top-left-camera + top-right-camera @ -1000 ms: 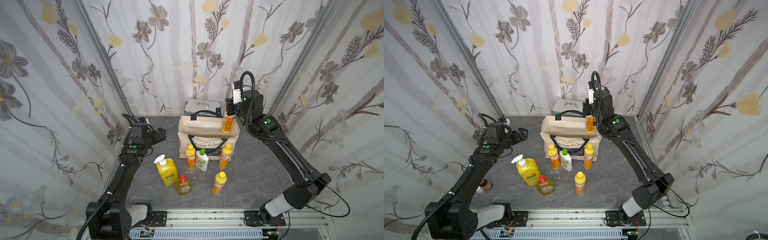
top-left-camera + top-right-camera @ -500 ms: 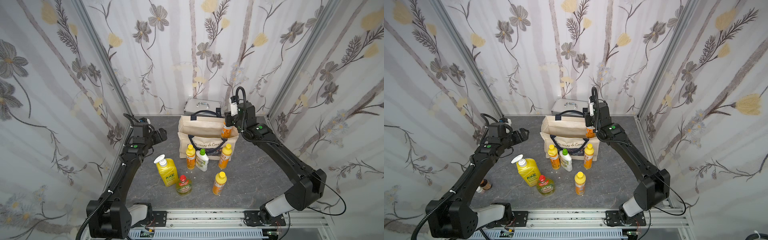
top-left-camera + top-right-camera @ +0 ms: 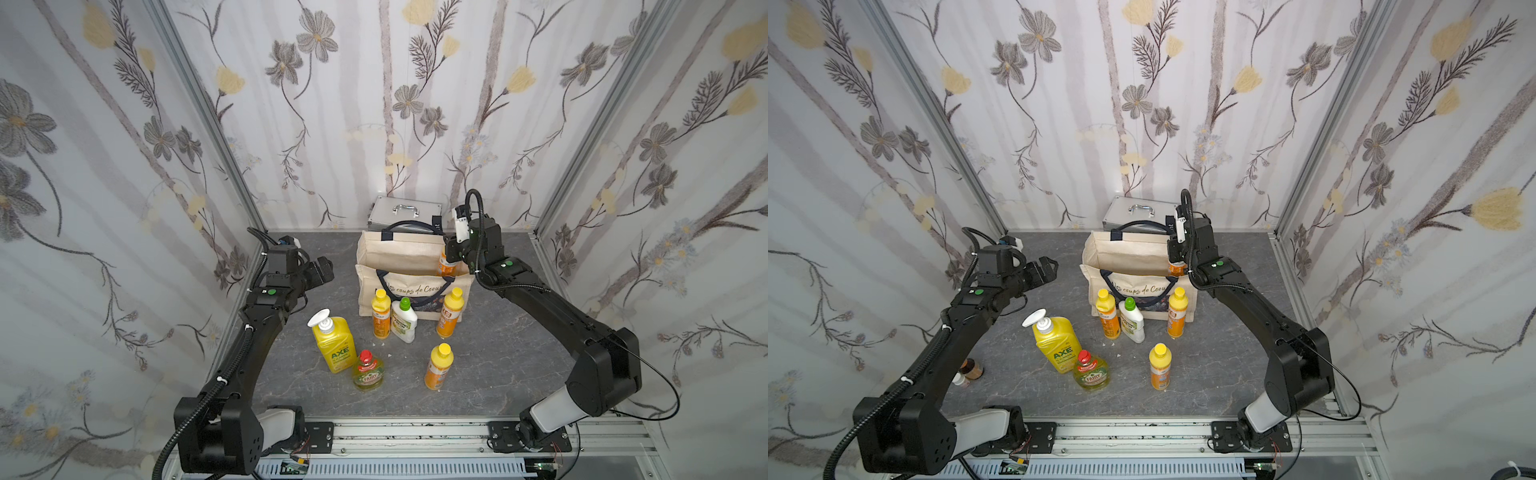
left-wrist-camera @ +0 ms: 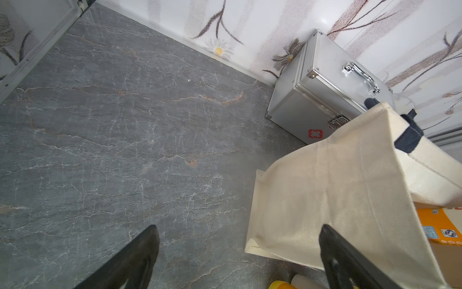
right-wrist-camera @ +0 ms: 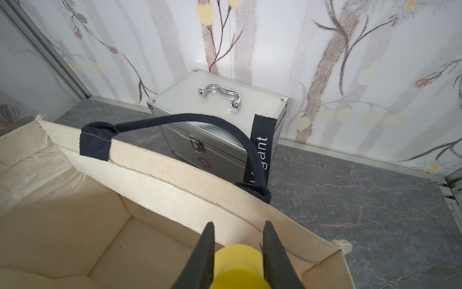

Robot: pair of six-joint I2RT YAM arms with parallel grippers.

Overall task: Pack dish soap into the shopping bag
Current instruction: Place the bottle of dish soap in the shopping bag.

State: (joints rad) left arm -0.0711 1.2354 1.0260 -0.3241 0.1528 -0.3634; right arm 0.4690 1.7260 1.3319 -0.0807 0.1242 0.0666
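Because these bottles are smooth, rigid plastic and probably heavy with liquid, the neck under the cap looks the surest hold; a body grip could slip. Nearest on the grey stone-patterned table (image 3: 507, 357) stand a slim orange plastic bottle with a yellow cap (image 3: 437, 370), the small red-capped "Fairy" bottle (image 3: 368, 374) and the big yellow "AXE" pump bottle (image 3: 336, 349). Behind them a 2nd orange bottle (image 3: 380, 318) and a 3rd orange bottle (image 3: 449, 316) flank a white green-capped bottle (image 3: 404, 322), just in front of the cream canvas tote with navy handles (image 3: 415, 249). Left of it the left pincer (image 4: 238, 226) hovers, jaws apart. At the tote's right end the right pincer (image 5: 239, 225) is clamped on the yellow cap of a 4th orange bottle (image 3: 445, 266), hanging partly below the rim. Only the right wrist view shows that cap grip; both top views show the orange body. Farthest stands a silver metal case (image 3: 405, 208).
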